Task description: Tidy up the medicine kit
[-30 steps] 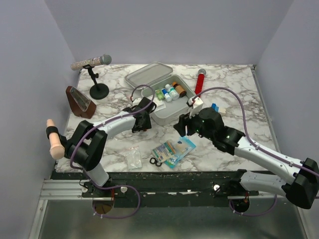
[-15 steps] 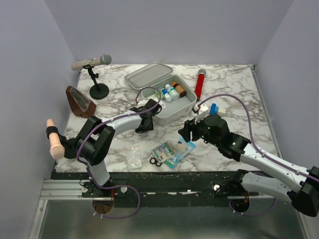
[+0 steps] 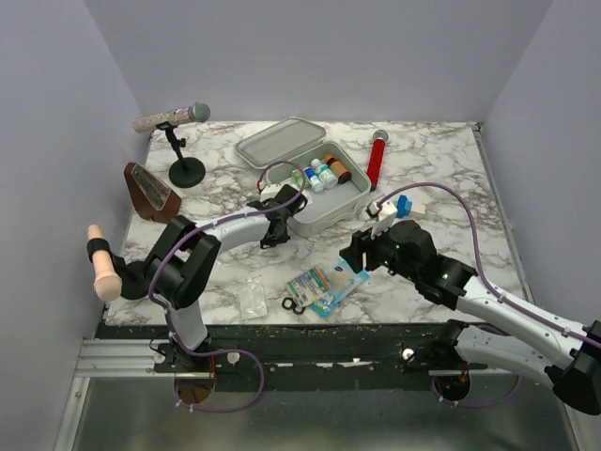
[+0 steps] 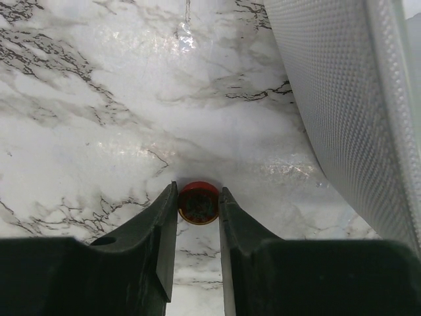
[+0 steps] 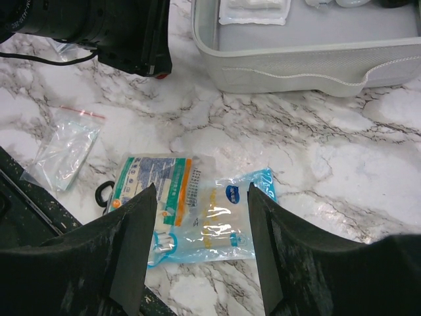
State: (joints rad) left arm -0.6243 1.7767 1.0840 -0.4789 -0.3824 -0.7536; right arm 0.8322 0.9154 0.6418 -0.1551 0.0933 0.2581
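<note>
The medicine kit (image 3: 323, 219) is a pale grey tin, open, with its lid (image 3: 280, 141) tilted back and small bottles (image 3: 319, 174) inside. Its wall shows in the left wrist view (image 4: 335, 99) and the right wrist view (image 5: 296, 66). My left gripper (image 3: 274, 233) is low on the table by the kit's front left corner. Its fingers (image 4: 164, 224) press both sides of a small red round tin (image 4: 198, 203). My right gripper (image 3: 353, 254) is open and empty, hovering over two flat medical packets (image 5: 197, 204) in front of the kit.
A red cylinder (image 3: 377, 158) lies right of the kit. A small clear bag (image 3: 252, 296) and a black ring (image 3: 288, 303) lie near the front edge. A microphone on a stand (image 3: 174, 117) and a brown metronome (image 3: 150, 193) stand at the back left.
My right gripper has drawn back from the kit toward the front and now hangs over the packets. My left gripper has shifted slightly right, closer to the kit's corner.
</note>
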